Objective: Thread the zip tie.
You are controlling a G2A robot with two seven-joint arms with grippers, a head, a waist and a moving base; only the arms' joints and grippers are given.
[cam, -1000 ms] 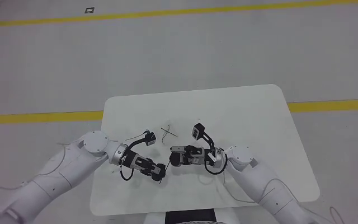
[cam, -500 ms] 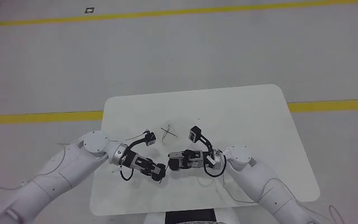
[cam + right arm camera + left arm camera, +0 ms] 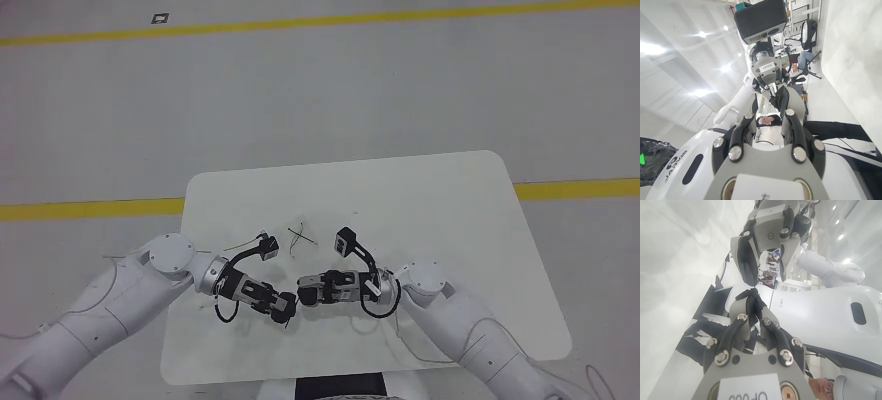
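- The left gripper (image 3: 753,306) is hanging over the front part of the table (image 3: 440,200). Its fingers are pressing together on the black zip tie (image 3: 753,294) — only a dark bunch is poking out past the tips, so its head and tail are hard to tell apart.
- A thin black strand is running from that bunch toward the ribbed pad (image 3: 746,256) of the right gripper (image 3: 306,291). It seems to be lying against the pad, though contact is hard to judge.
- The right gripper is facing the left one tip to tip, with its jaws standing apart.
- Farther back on the table, loose ties (image 3: 297,236) are lying crossed — their number is unclear.
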